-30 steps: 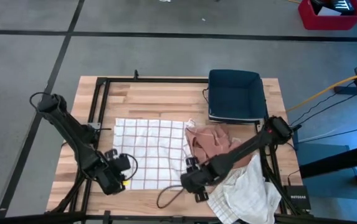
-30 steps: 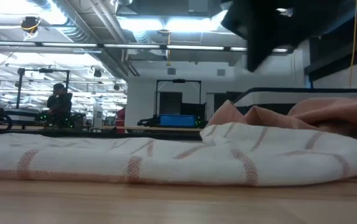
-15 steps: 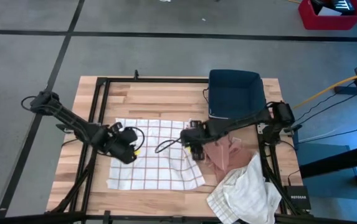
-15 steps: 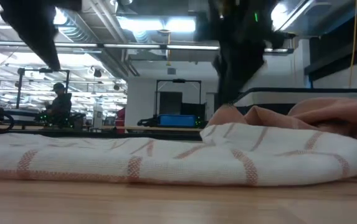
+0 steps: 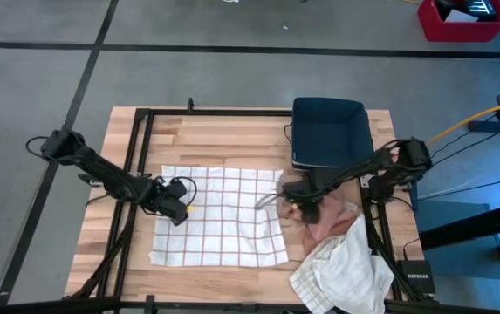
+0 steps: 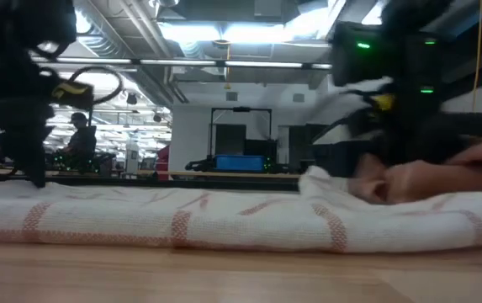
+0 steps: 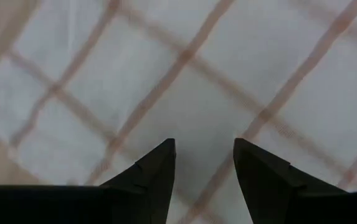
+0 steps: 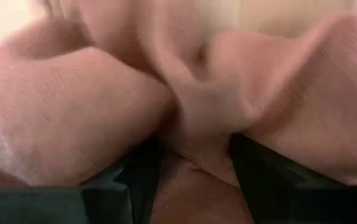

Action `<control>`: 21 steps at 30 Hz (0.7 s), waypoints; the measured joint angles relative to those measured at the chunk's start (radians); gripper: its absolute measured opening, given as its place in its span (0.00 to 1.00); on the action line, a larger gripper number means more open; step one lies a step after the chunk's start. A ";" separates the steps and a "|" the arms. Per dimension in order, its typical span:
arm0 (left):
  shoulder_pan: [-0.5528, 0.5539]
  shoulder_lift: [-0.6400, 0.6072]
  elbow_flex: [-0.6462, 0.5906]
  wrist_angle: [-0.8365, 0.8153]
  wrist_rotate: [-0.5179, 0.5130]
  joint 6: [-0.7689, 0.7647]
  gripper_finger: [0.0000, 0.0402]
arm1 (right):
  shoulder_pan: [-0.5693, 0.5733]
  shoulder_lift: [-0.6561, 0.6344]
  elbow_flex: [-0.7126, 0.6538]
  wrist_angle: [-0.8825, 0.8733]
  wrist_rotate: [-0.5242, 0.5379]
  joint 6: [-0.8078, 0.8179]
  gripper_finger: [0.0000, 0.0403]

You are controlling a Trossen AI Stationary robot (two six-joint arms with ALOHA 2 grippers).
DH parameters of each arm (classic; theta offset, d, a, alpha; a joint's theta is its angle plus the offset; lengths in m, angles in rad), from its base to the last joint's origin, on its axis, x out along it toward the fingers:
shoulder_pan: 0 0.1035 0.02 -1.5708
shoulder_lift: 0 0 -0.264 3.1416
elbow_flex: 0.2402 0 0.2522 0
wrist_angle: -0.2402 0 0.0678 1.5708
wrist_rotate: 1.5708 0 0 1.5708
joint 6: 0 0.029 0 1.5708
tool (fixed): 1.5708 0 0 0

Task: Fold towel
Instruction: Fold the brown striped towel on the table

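Grey concrete floor surrounds a pale butcher-block table (image 5: 223,131) w/ a black metal frame; the low view looks across it into a workshop lit by ceiling strip lights, a person far off at the back.

We read the step as prep for the fold: the checked towel (image 5: 219,218) lies spread flat mid-table, white woven cotton w/ thin reddish grid lines, roughly square, edges a bit wavy. No fold made yet, in our judgement. Next move prob. calls for clearing the neighbouring cloth off the towel's right edge, then both arms taking the corners of one towel edge.

Next in size, a dark blue rectangular bin (image 5: 329,133) sits at the far right of the table. A crumpled cream cloth (image 5: 341,270) hangs at the near right corner. A soft salmon-pink cloth (image 5: 328,218), bunched in thick rounded folds, lies just beside the towel's right edge.

Left gripper (image 5: 178,201) hovers low over the towel's left part, fingers (image 7: 153,171) apart, holding nothing. Right gripper (image 5: 302,199) is down in the pink cloth, fingers apart w/ a fold of it bulging between them; we can't tell if it's pinched.
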 joint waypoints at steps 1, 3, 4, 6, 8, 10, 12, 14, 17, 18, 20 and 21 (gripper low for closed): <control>-0.002 0.000 -0.009 0.002 0.010 -0.012 0.39 | 0.011 -0.029 -0.017 -0.027 -0.003 0.024 0.50; -0.001 0.000 -0.021 0.004 0.024 -0.025 0.39 | 0.027 -0.082 -0.032 -0.081 0.001 0.065 0.50; -0.001 0.000 -0.027 0.006 0.027 -0.028 0.39 | 0.031 -0.112 -0.028 -0.103 0.004 0.081 0.50; 0.003 0.000 -0.026 0.002 0.028 -0.024 0.39 | 0.034 -0.184 -0.003 -0.129 0.009 0.116 0.50; 0.016 -0.006 -0.007 -0.033 0.028 -0.004 0.39 | 0.033 -0.235 0.030 -0.124 0.015 0.134 0.50; 0.029 -0.025 0.024 -0.060 0.007 0.008 0.39 | 0.033 -0.274 0.072 -0.075 0.051 0.139 0.50; 0.037 -0.052 0.055 -0.069 -0.033 0.034 0.39 | 0.033 -0.301 0.098 0.050 0.129 0.115 0.50; 0.041 -0.080 0.072 -0.053 -0.077 0.067 0.39 | 0.033 -0.304 0.091 0.230 0.190 0.055 0.50; 0.050 -0.113 0.067 -0.026 -0.120 0.118 0.39 | 0.022 -0.263 0.057 0.506 0.208 -0.056 0.50; 0.055 -0.118 0.060 -0.023 -0.126 0.126 0.39 | 0.017 -0.239 0.047 0.574 0.211 -0.076 0.50; 0.064 -0.123 0.035 -0.015 -0.127 0.125 0.39 | 0.005 -0.183 0.029 0.652 0.218 -0.096 0.50; 0.064 -0.123 0.024 -0.014 -0.127 0.116 0.39 | -0.002 -0.151 0.020 0.667 0.219 -0.100 0.50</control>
